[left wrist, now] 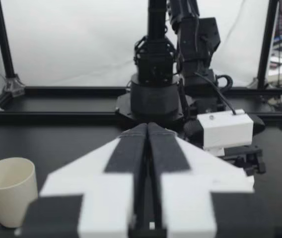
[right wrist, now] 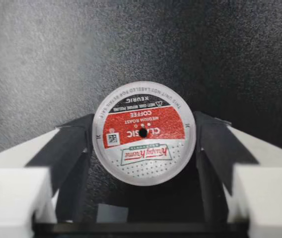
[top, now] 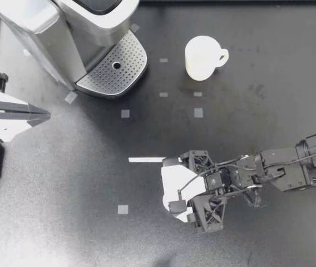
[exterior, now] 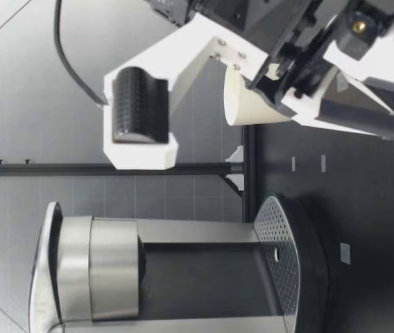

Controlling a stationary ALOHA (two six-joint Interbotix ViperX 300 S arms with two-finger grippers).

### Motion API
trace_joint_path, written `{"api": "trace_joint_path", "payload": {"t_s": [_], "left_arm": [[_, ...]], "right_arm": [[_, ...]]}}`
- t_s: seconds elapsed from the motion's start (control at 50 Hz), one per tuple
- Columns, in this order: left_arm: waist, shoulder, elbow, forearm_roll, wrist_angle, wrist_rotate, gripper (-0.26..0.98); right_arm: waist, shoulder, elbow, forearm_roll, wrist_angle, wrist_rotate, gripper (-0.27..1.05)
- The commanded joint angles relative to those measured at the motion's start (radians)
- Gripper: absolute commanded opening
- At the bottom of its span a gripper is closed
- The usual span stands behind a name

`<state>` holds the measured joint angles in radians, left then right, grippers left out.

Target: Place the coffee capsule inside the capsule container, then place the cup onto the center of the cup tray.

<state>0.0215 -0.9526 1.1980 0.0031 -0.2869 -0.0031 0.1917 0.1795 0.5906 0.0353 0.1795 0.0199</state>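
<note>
Moving the capsule (right wrist: 144,133) to the coffee machine (top: 74,33) now. Clamped in the right claw (top: 170,189) by its rim, touching both pads (right wrist: 71,148) in the right wrist view, centred near the tips, lid facing the wrist. Can't see it in the top view, hidden under the claw. Can't tell if clear of the counter (top: 63,183).

Advice: hold firm, lift straight up, then swing far-left to the machine. Stay level, since a rim-only hold probably slips if tilted. Come at the holder from above, clear of the cup tray (top: 116,69).

Cup (top: 202,55) far, right of the machine, off the path. Left claw (top: 45,115) pressed together, empty, at the left edge.
</note>
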Motion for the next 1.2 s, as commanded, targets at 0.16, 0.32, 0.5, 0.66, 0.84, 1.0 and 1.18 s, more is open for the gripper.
{"api": "trace_joint_path", "payload": {"t_s": [0.16,0.32,0.5,0.66,0.84,1.0,1.18], "left_arm": [[0.021,0.038,-0.040,-0.005,-0.003,-0.009,0.05],[0.098,0.133,-0.101,-0.055,-0.002,-0.008,0.05],[0.170,0.261,-0.273,-0.069,0.247,0.000,0.06],[0.179,0.357,-0.445,-0.060,0.480,-0.002,0.05],[0.179,0.453,-0.572,-0.044,0.689,-0.005,0.05],[0.161,0.543,-0.733,0.038,0.997,-0.015,0.05],[0.063,0.672,-0.930,0.296,1.279,-0.104,0.05]], "right_arm": [[-0.040,-0.193,0.052,0.012,-0.091,0.041,0.58],[-0.063,-0.307,0.118,0.012,-0.173,0.101,0.59],[-0.075,-0.410,0.230,0.012,-0.342,0.152,0.59],[-0.110,-0.489,0.324,0.012,-0.482,0.186,0.59],[-0.152,-0.575,0.391,0.014,-0.506,0.193,0.58],[-0.175,-0.620,0.425,0.011,-0.500,0.179,0.58],[-0.215,-0.657,0.445,0.011,-0.437,0.175,0.58]]}}
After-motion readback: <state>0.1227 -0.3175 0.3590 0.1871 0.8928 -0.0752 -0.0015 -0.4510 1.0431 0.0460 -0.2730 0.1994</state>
